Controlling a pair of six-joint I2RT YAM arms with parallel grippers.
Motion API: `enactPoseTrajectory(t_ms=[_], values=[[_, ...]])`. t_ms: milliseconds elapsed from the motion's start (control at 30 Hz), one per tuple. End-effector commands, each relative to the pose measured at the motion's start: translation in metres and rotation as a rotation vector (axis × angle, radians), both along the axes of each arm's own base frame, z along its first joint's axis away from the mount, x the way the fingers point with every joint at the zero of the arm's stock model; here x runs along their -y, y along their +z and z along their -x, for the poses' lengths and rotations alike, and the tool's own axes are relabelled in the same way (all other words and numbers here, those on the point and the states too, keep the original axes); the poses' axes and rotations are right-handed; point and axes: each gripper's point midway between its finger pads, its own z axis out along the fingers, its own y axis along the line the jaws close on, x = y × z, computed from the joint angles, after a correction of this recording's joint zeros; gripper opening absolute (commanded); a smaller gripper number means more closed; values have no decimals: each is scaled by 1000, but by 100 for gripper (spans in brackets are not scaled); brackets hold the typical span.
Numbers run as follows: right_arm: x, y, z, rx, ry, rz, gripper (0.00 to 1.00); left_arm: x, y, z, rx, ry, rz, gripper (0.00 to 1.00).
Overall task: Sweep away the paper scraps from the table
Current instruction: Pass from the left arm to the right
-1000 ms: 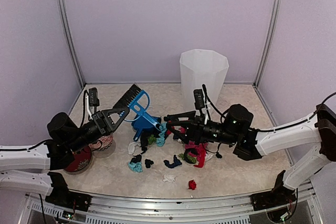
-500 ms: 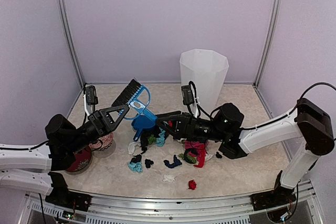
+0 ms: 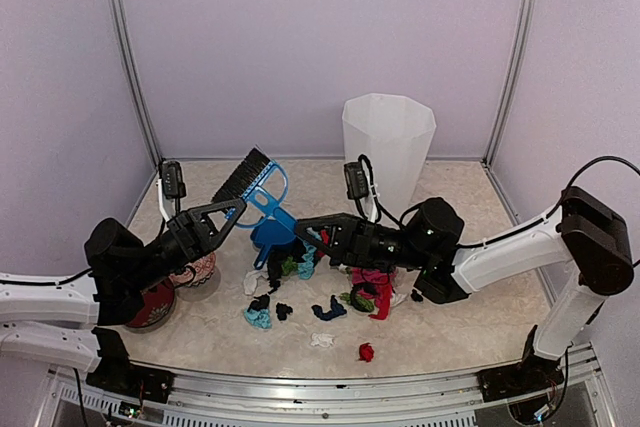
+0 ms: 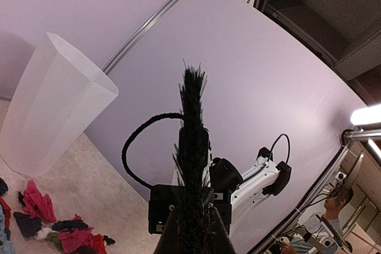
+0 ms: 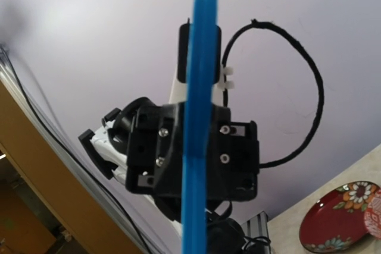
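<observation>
On the table (image 3: 455,322), centre-front: paper scraps (image 3: 366,285) in a loose pile, pink, red, black, teal, green and white. One red scrap (image 3: 367,352) sits apart, nearer the front edge, with a white scrap (image 3: 321,340) just left of it.

Left gripper (image 3: 238,209): jaws closed tight on the brush (image 3: 247,173), gripping the end of the head, by the bristles. Black bristles point up and back, off the surface. In the left wrist view the brush rises straight out from between the fingers and fills the gap.

Right gripper (image 3: 302,228): clamped on the blue handle of the brush. The dustpan sits at the left-rear edge of the pile, with black and green scraps just beside it. Can't tell whether the pan touches the table. The right wrist view shows only the brush's blue edge running down mid-frame; the fingers themselves aren't visible there.

Brush head is above and behind the dustpan. Can't tell whether brush and pan touch.

White bin (image 3: 388,142) stands upright behind the pile, near the back wall. Red plate (image 3: 150,305) and patterned cup (image 3: 197,271) are left of the pile, partly under the left arm.
</observation>
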Motion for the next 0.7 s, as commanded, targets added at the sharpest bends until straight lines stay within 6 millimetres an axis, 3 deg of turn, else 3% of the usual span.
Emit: enactPoseTrajectory(t_ms=[0, 33, 100, 200, 233, 433, 667], values=[[2, 15, 9, 36, 22, -46, 0, 2, 11, 1, 28, -2, 14, 0], [3, 15, 8, 34, 13, -46, 0, 3, 11, 1, 27, -3, 13, 0], [6, 16, 8, 35, 0, -47, 0, 3, 8, 0, 19, 4, 3, 18], [10, 17, 9, 50, -14, -32, 0, 3, 1, -4, 2, 24, -28, 68], [11, 17, 8, 57, -25, -18, 0, 3, -2, -5, 6, 37, -46, 77], [17, -1, 4, 89, -57, 118, 0, -2, -15, -9, 24, 99, -180, 94], [38, -23, 2, 128, -74, 296, 0, -8, -19, -12, 39, 91, -347, 99]])
